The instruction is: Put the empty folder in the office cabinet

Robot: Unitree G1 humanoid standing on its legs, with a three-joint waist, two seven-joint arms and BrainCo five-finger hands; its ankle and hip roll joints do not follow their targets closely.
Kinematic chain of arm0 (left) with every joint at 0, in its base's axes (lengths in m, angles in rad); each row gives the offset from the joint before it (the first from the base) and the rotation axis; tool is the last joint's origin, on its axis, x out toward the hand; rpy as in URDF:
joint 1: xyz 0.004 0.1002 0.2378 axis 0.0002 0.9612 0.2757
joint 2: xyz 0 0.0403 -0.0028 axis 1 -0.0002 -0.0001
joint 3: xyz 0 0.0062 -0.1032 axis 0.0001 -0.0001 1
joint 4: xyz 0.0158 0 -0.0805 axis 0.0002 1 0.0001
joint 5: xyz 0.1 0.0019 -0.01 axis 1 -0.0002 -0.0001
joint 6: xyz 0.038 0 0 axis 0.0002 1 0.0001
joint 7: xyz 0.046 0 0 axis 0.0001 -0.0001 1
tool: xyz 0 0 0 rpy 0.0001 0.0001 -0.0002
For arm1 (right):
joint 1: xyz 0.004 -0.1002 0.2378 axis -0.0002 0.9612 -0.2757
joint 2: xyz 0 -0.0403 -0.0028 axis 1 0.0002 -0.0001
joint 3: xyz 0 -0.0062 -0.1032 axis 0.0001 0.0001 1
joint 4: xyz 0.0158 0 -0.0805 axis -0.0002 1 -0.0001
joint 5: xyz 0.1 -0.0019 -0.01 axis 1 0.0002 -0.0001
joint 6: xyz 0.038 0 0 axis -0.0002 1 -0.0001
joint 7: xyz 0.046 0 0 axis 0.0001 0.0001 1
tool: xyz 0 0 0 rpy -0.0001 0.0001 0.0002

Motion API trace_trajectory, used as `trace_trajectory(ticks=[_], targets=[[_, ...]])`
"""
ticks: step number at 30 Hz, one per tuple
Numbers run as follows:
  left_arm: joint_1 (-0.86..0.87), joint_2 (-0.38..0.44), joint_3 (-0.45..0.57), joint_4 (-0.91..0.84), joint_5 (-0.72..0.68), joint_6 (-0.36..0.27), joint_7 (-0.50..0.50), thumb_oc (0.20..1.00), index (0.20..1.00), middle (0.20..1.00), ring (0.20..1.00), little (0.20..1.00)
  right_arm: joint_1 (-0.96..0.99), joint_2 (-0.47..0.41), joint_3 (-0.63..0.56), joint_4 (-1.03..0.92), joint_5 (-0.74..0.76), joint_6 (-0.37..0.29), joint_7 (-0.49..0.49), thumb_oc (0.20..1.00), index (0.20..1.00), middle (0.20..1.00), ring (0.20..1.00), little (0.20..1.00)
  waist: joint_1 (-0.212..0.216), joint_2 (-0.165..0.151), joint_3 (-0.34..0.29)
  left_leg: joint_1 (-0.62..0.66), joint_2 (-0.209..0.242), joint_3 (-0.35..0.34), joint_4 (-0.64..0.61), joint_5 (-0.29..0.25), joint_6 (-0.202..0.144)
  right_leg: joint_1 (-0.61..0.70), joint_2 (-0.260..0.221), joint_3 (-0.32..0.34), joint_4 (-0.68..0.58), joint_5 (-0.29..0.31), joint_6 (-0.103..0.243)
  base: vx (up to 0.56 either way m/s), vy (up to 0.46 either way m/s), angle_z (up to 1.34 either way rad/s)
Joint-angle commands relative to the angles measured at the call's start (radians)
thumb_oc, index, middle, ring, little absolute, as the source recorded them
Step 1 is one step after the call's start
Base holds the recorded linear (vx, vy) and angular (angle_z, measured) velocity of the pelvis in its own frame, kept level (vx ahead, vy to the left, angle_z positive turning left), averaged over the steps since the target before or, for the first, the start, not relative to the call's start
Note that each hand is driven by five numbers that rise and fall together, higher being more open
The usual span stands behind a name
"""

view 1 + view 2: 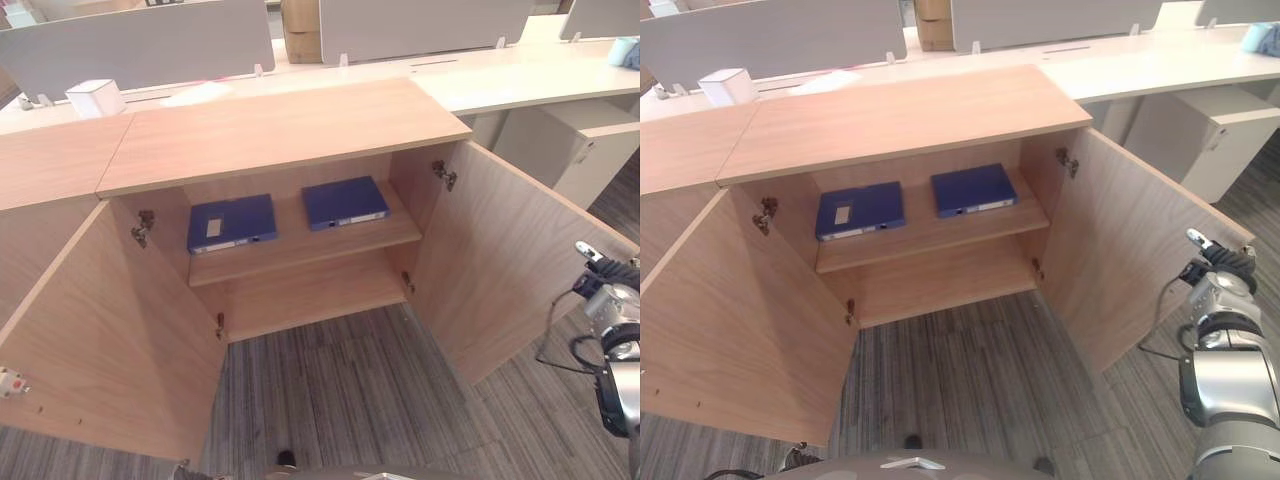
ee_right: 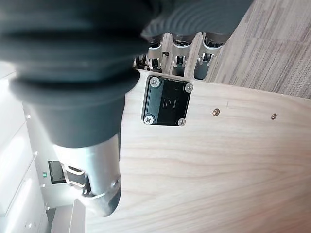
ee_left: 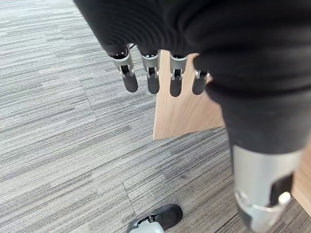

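Note:
Two dark blue folders lie flat on the upper shelf point(image 1: 300, 252) of the open wooden cabinet point(image 1: 280, 125), one at the left point(image 1: 232, 222) and one at the right point(image 1: 345, 202). The compartment below the shelf holds nothing. My right hand point(image 1: 1215, 265) is at the outer edge of the right door point(image 1: 500, 260), and in its wrist view a black plate point(image 2: 165, 102) is screwed to that door. My left hand point(image 3: 150, 73) hangs open above the carpet by the lower corner of the left door point(image 3: 184, 107), holding nothing.
Both cabinet doors point(image 1: 110, 340) swing wide out over the grey carpet point(image 1: 340, 400). A white box point(image 1: 96, 97) sits on the white desk point(image 1: 520, 80) behind the cabinet, below grey partition panels. A white drawer unit point(image 1: 590, 140) stands at the right.

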Motion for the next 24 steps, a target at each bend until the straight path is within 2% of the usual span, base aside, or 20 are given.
trace_trajectory(ticks=[1,8,9,10,11,12,13,16,18,24], targets=[[-0.07,0.03,-0.052,-0.012,0.011,-0.028,0.008,1.0,1.0,1.0,1.0,1.0,-0.166,0.07,0.12,-0.085,-0.008,-0.054,0.095,1.0,1.0,1.0,1.0,1.0,0.036,-0.006,-0.001,0.006,-0.054,-0.013,-0.006,-0.113,0.038,0.004,0.05,0.007,0.002,-0.126,-0.026,0.0,-0.03,-0.05],[-0.072,0.024,-0.063,-0.022,0.018,-0.032,0.014,1.0,1.0,1.0,1.0,1.0,-0.132,0.184,0.193,-0.226,0.03,-0.057,0.139,1.0,1.0,1.0,1.0,1.0,0.048,-0.002,0.0,0.0,-0.054,-0.027,-0.006,-0.104,0.035,0.01,0.052,-0.005,0.002,-0.127,-0.034,0.0,-0.006,-0.02],[-0.082,0.02,-0.062,-0.015,0.036,-0.03,0.017,1.0,1.0,1.0,1.0,1.0,-0.073,0.241,0.282,-0.333,0.006,-0.012,0.197,1.0,1.0,1.0,1.0,1.0,0.041,-0.006,0.002,0.001,-0.053,-0.024,-0.006,-0.103,0.034,0.009,0.054,-0.004,0.002,-0.126,-0.037,0.0,-0.012,-0.04],[-0.081,0.02,-0.061,-0.015,0.036,-0.03,0.017,1.0,1.0,1.0,1.0,1.0,-0.071,0.241,0.282,-0.336,0.006,-0.01,0.196,1.0,1.0,1.0,1.0,1.0,0.04,-0.006,0.001,0.001,-0.053,-0.025,-0.006,-0.103,0.034,0.01,0.054,-0.005,0.002,-0.127,-0.037,0.0,0.0,0.0],[-0.086,0.018,-0.06,-0.016,0.044,-0.029,0.016,1.0,1.0,1.0,1.0,1.0,-0.047,0.252,0.368,-0.431,-0.025,0.024,0.255,1.0,1.0,1.0,1.0,1.0,0.038,-0.008,0.006,0.007,-0.052,-0.023,-0.006,-0.104,0.033,0.014,0.055,-0.003,0.002,-0.128,-0.038,0.0,-0.01,-0.11],[-0.089,0.01,-0.049,-0.016,0.07,-0.026,0.0,1.0,1.0,1.0,1.0,1.0,0.015,0.231,0.572,-0.729,-0.059,0.097,0.408,1.0,1.0,1.0,1.0,1.0,0.027,-0.014,0.011,0.008,-0.049,-0.023,-0.006,-0.102,0.029,0.015,0.057,-0.001,0.002,-0.133,-0.041,0.0,-0.009,-0.15],[-0.089,0.009,-0.049,-0.016,0.07,-0.026,0.0,1.0,1.0,1.0,1.0,1.0,0.016,0.23,0.572,-0.73,-0.058,0.098,0.407,1.0,1.0,1.0,1.0,1.0,0.026,-0.014,0.008,0.004,-0.05,-0.023,-0.006,-0.1,0.029,0.011,0.056,-0.002,0.002,-0.131,-0.041,-0.01,-0.004,-0.23],[-0.088,0.005,-0.02,-0.045,0.093,-0.028,-0.017,1.0,1.0,1.0,1.0,1.0,0.124,0.149,0.724,-0.987,0.005,0.103,0.524,1.0,1.0,1.0,1.0,1.0,0.014,-0.017,0.016,-0.001,-0.048,-0.025,-0.006,-0.1,0.025,0.009,0.056,-0.006,0.002,-0.138,-0.042,-0.01,0.003,-0.14],[-0.09,0.01,-0.005,-0.057,0.113,-0.031,-0.018,1.0,1.0,1.0,1.0,1.0,0.195,0.129,0.739,-1.046,0.013,0.095,0.546,1.0,1.0,1.0,1.0,1.0,0.011,-0.019,0.019,-0.004,-0.046,-0.029,-0.006,-0.101,0.025,0.008,0.054,-0.01,0.002,-0.137,-0.042,-0.01,-0.008,0.25],[-0.088,0.018,0.024,-0.045,0.138,-0.035,-0.006,1.0,1.0,1.0,1.0,1.0,0.403,0.22,0.693,-0.997,-0.012,0.086,0.539,1.0,1.0,1.0,1.0,1.0,0.006,-0.02,0.017,-0.006,-0.043,-0.032,-0.006,-0.104,0.027,0.01,0.05,-0.015,0.002,-0.138,-0.044,0.0,0.001,0.26]])
